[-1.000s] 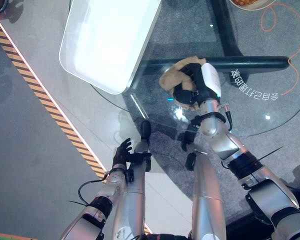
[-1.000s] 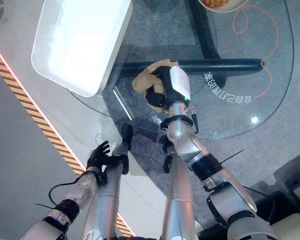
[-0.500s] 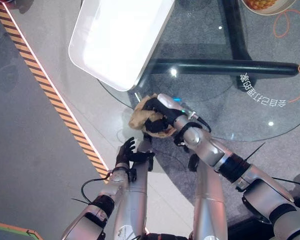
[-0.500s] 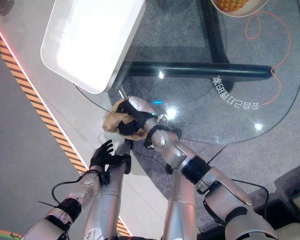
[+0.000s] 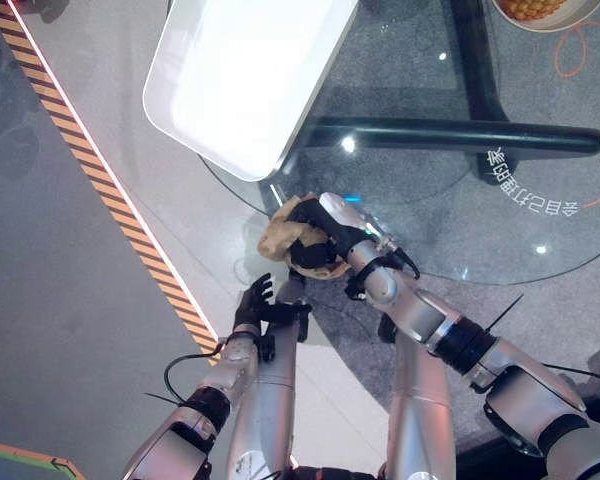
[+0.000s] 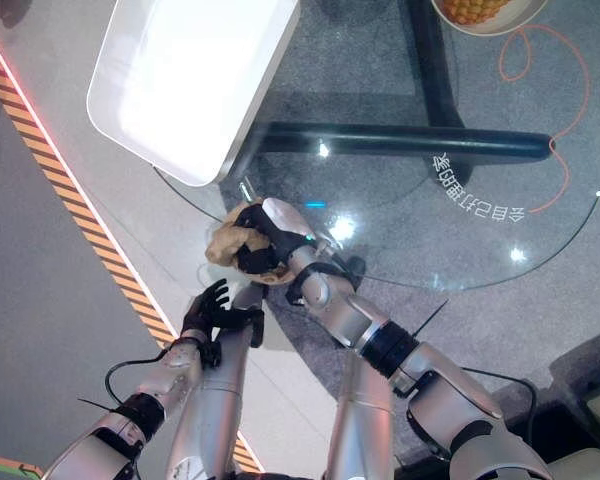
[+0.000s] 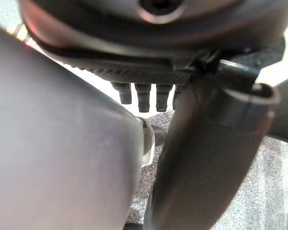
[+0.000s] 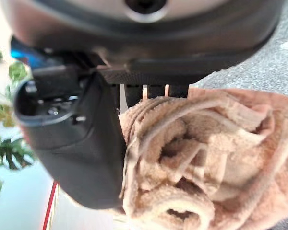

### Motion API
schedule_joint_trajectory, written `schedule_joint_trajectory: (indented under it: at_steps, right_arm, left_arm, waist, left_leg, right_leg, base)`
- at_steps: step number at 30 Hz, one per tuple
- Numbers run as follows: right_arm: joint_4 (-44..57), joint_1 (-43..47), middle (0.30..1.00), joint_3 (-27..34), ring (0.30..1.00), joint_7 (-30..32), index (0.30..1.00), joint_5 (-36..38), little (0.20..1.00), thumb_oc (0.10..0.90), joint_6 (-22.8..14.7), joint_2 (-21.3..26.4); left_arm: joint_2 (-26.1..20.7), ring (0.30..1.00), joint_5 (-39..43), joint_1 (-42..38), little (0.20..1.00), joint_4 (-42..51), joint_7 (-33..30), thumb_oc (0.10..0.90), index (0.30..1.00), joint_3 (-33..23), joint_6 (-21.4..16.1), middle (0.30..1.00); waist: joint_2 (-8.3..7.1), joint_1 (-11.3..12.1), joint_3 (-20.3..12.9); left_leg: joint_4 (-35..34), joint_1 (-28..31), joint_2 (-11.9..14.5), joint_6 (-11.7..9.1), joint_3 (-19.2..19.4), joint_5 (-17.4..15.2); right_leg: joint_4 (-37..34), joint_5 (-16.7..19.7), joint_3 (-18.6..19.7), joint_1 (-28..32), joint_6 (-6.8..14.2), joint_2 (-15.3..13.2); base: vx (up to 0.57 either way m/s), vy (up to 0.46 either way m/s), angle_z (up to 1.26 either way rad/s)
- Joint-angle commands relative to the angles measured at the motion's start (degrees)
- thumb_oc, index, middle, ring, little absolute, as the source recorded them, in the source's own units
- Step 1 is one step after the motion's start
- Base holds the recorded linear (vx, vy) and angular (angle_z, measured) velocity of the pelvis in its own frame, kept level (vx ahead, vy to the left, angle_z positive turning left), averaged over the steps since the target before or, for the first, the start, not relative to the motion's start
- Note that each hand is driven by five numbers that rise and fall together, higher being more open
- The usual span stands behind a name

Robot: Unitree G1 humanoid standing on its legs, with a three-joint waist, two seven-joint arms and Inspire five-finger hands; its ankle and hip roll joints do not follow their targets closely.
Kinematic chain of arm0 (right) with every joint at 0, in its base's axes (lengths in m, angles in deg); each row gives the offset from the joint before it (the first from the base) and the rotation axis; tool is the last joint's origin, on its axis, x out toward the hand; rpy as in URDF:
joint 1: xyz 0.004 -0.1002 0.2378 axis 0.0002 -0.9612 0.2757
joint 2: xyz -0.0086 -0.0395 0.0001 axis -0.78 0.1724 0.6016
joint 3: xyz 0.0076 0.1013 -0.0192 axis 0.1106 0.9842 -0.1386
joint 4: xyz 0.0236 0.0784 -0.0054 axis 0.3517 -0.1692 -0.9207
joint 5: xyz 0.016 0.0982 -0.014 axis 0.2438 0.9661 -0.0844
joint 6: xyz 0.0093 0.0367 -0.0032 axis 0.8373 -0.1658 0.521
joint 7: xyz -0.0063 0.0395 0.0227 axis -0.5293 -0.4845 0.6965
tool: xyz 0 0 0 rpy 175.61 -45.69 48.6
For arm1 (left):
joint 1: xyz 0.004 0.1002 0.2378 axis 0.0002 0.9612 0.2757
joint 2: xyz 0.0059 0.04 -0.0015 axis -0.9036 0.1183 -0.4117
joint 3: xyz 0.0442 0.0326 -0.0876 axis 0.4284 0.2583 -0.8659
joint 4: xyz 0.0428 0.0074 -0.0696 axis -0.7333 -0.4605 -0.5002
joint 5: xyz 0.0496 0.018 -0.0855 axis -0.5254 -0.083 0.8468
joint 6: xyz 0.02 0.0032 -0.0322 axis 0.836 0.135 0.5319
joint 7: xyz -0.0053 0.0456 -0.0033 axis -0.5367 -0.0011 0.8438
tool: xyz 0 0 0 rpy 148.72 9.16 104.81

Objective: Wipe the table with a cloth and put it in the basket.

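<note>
While left hand (image 5: 252, 303) hangs open low, right hand (image 5: 318, 236) curled round bunched cloth (image 5: 283, 236) over table's (image 5: 460, 200) near edge.

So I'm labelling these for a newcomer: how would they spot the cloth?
Find the round glass table. At its near edge, beside the white tray, the right hand has its fingers around a crumpled tan cloth, the only soft, beige thing there.

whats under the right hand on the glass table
A bunched tan cloth, gripped by the right hand at the near edge of the glass table. Grey speckled floor shows through the glass beside it. The spot directly beneath the cloth is covered.
</note>
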Motion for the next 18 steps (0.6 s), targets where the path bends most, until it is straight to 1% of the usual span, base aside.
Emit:
schedule_joint_trajectory:
  at_steps: [1, 8, 12, 15, 18]
  right_arm:
    - [2.5, 3.2, 0.300, 9.7, 0.300, 10.3, 0.300, -0.8, 0.200, 0.100, 1.0, 3.6]
    - [4.6, 2.3, 0.300, 16.5, 0.300, 17.9, 0.300, -1.3, 0.200, 0.100, 2.2, 9.1]
    - [6.3, -0.3, 0.300, 21.3, 0.300, 23.2, 0.300, -0.5, 0.200, 0.100, 1.8, 11.7]
    - [7.6, -2.0, 0.300, 24.3, 0.300, 27.1, 0.300, 0.8, 0.200, 0.100, 1.4, 13.0]
    - [8.7, -3.0, 0.300, 25.9, 0.300, 28.8, 0.300, 0.6, 0.200, 0.100, 1.8, 13.8]
  left_arm:
    - [1.1, 0.900, 1.1, 8.2, 0.900, -1.3, -1.4, 0.800, 0.900, 2.1, 0.5, 0.900]
    - [0.0, 0.900, 1.5, 10.1, 0.900, -0.8, -1.1, 0.800, 0.900, 0.8, -0.5, 0.900]
    - [-0.7, 0.900, 1.5, 11.3, 0.900, -0.4, -0.8, 0.800, 0.900, -0.4, -1.0, 0.900]
    - [-1.2, 0.900, 1.5, 11.9, 0.900, -0.3, -0.4, 0.800, 0.900, -1.3, -1.0, 0.900]
    - [-1.4, 0.900, 1.6, 12.3, 0.900, 0.0, -0.2, 0.800, 0.900, -1.7, -1.0, 0.900]
  waist:
    - [0.55, -0.2, -0.6]
    - [-0.33, -1.0, -0.6]
    - [-1.09, -1.7, -0.6]
    - [-1.62, -2.1, -0.6]
    - [-1.85, -2.4, -0.6]
  left_leg:
    - [3.5, -0.1, -1.9, 5.6, 6.5, -4.4]
    - [3.7, -0.1, -1.5, 6.1, 6.3, -5.2]
    - [4.0, -0.2, -1.2, 6.3, 6.0, -5.8]
    - [4.2, -0.3, -0.9, 6.4, 5.9, -6.2]
    - [4.2, -0.2, -0.9, 6.5, 5.8, -6.4]
  right_leg:
    - [-4.2, 6.3, 1.4, -1.0, 2.8, 1.5]
    - [-3.9, 6.1, 1.5, -0.9, 3.0, 2.0]
    - [-4.0, 5.9, 1.7, -0.7, 3.2, 2.4]
    - [-4.0, 5.9, 1.8, -0.7, 3.3, 2.7]
    - [-4.2, 5.8, 1.9, -0.4, 3.3, 2.9]
  base:
    - [0.00, 0.000, 0.00]
    - [0.00, 0.000, 0.00]
    - [0.00, -0.011, -0.04]
    - [0.00, -0.021, -0.07]
    - [0.01, -0.009, -0.14]
